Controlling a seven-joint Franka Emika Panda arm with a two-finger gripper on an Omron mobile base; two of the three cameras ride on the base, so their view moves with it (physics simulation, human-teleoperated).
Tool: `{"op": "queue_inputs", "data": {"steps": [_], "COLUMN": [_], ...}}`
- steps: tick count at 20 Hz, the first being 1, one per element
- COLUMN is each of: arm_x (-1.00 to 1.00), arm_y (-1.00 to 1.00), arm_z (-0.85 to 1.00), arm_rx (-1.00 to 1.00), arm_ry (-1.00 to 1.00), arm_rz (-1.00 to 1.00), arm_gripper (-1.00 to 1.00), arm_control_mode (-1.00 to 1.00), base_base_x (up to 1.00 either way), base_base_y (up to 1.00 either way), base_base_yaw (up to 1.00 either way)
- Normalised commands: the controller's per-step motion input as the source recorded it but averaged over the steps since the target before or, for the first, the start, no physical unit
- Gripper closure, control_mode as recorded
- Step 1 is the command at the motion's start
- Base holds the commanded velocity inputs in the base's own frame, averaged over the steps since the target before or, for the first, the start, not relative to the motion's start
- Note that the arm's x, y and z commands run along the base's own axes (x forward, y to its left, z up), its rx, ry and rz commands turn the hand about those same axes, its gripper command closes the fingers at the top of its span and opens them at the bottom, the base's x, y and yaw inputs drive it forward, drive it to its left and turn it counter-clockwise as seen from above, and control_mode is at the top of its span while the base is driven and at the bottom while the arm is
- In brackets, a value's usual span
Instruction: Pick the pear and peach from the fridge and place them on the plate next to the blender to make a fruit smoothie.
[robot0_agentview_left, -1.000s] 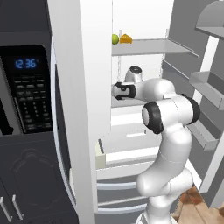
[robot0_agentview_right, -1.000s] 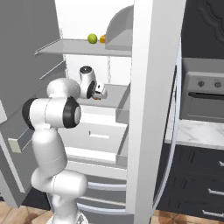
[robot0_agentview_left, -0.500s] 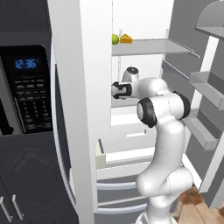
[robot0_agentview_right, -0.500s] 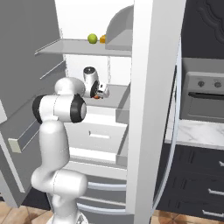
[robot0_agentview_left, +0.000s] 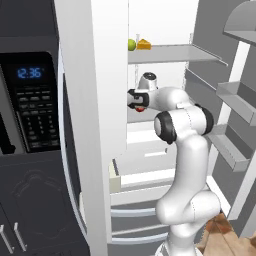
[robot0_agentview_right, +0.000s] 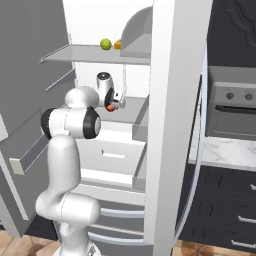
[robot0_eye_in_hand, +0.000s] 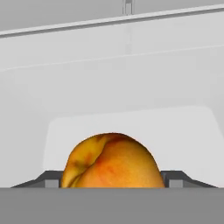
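Two fruits in the open fridge (robot0_agentview_left: 95, 75). Pear (robot0_agentview_left: 131, 44) on upper shelf (robot0_agentview_left: 170, 52), just beside a yellow-orange wedge (robot0_agentview_left: 144, 44). Peach (robot0_eye_in_hand: 111, 161) lower down, on the middle shelf (robot0_agentview_right: 131, 111), sitting between the claw's (robot0_eye_in_hand: 113, 181) dark fingertips (robot0_eye_in_hand: 175, 179). Jaws stand close on either side of the peach; cannot tell whether they grip it.
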Motion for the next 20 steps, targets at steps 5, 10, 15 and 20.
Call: {"op": "queue_inputs", "data": {"steps": [5, 10, 15, 20], "arm_x": [-0.10, -0.41, -0.82, -1.00], "arm_y": [0.00, 0.02, 0.00, 0.01], "arm_z": [-0.32, -0.01, 0.32, 0.94], "arm_rx": [0.00, 0.00, -0.06, -0.07], "arm_ry": [-0.02, -0.11, -0.29, -0.07], "arm_rz": [0.00, 0.00, 0.00, -0.02], "arm_gripper": [1.00, 1.00, 1.00, 1.00], "arm_control_mode": [-1.00, -1.00, -1.00, -1.00], "base_base_x": [0.00, 0.00, 0.00, 0.00], "base_base_y": [0.00, 0.00, 0.00, 0.00], "base_base_yaw": [0.00, 0.00, 0.00, 0.00]}}
